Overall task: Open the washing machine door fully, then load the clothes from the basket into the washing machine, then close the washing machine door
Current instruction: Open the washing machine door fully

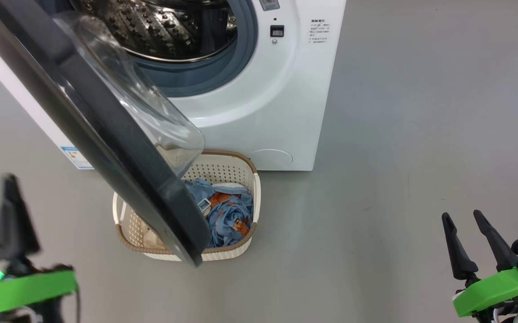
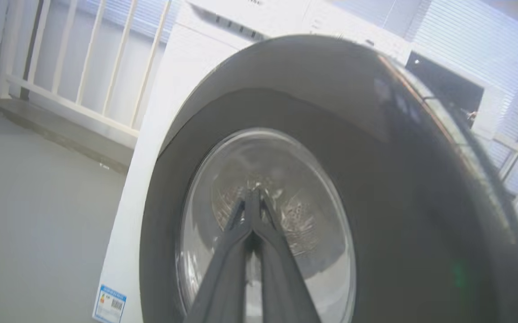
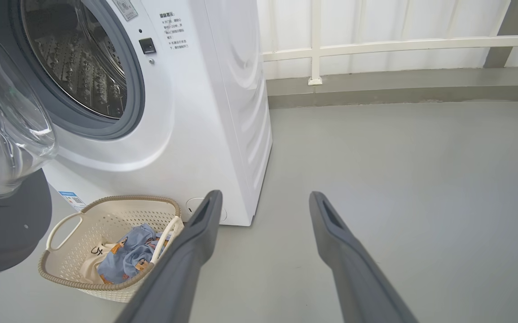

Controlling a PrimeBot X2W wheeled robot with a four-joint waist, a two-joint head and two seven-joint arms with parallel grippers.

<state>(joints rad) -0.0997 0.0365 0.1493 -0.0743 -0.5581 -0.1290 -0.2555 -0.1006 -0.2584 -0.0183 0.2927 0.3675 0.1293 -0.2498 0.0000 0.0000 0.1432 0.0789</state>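
Note:
The white washing machine (image 1: 277, 103) stands ahead with its steel drum (image 1: 169, 27) exposed. Its black-rimmed door (image 1: 106, 134) with the clear glass bowl (image 1: 151, 112) swings out over the left half of the cream basket (image 1: 236, 168) on the floor. Light blue clothes (image 1: 230, 215) with orange prints lie in the basket (image 3: 106, 211), a cream piece (image 3: 93, 258) beside them. My left gripper (image 2: 252, 193) is shut, fingertips together, pointing at the door's outer face (image 2: 375, 202) from the left, apart from it. My right gripper (image 3: 263, 197) stands open over bare floor, right of the basket.
A blue label (image 1: 76, 157) marks the machine's lower left corner. Grey floor (image 1: 420, 134) stretches wide to the right of the machine. A white railing (image 3: 375, 45) on a low kerb runs behind the machine.

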